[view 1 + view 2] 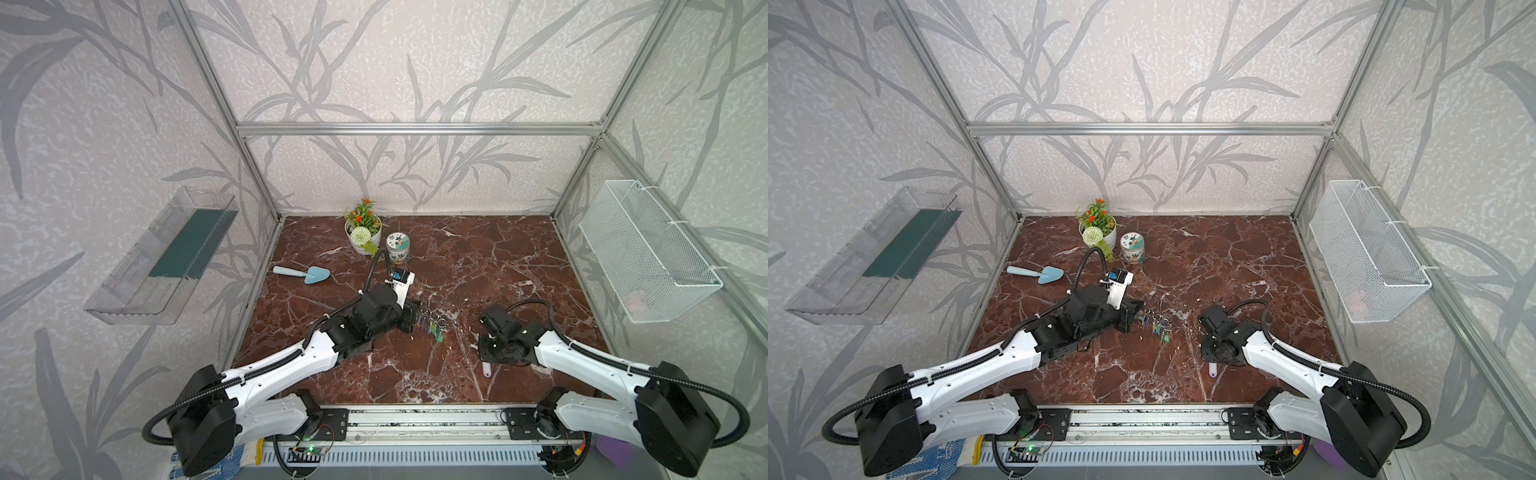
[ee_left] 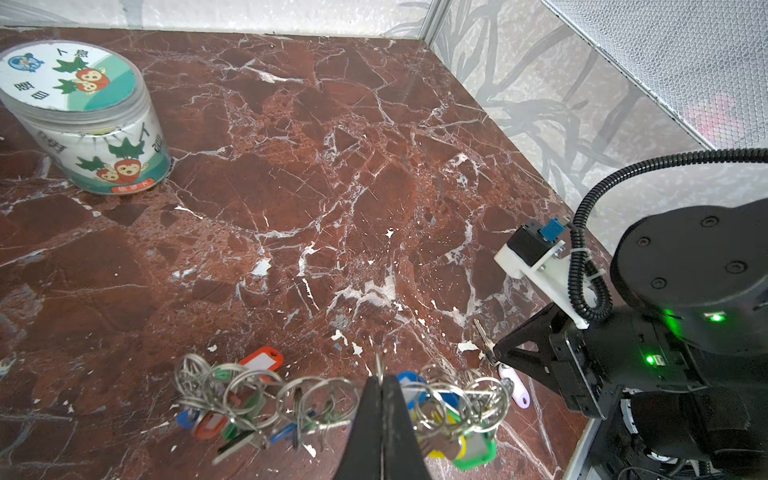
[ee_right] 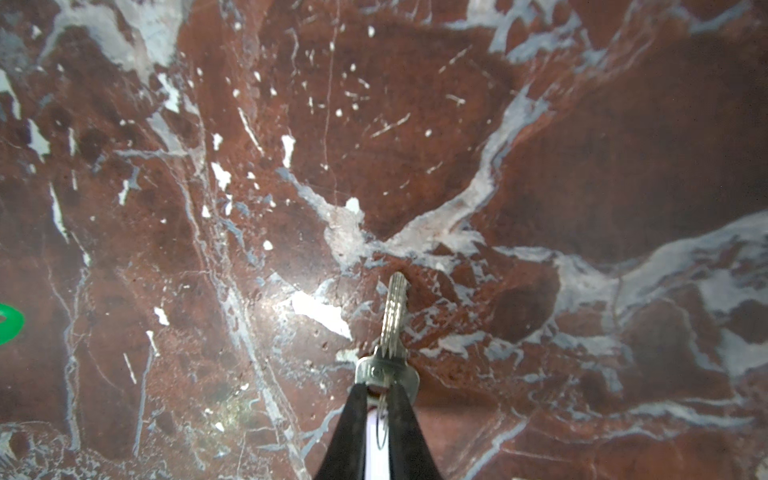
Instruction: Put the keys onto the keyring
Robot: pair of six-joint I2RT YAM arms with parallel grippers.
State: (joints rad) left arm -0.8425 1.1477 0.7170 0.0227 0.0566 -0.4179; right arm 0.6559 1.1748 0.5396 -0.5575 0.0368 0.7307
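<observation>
Right claw (image 3: pixel 379 388) pinches a key; left claw (image 2: pixel 381 380) clamps keyring (image 2: pixel 299 405).

Bright, even, diffuse light fills both top views. The red-brown, white-veined marble tabletop (image 1: pixel 478 257) shows only soft, faint shadow under the white-and-black left robot arm (image 1: pixel 291 361). Wide-angle stretch splays the silver aluminium frame bars (image 1: pixel 415 129) toward the corners. In the right wrist view a pale glare sits near centre toward 8 o'clock and the 3 o'clock side is dim. There the small silver metal key (image 3: pixel 392 316) is sharp, while a green plastic shape (image 3: pixel 8 324) blurs at 9 o'clock.
</observation>
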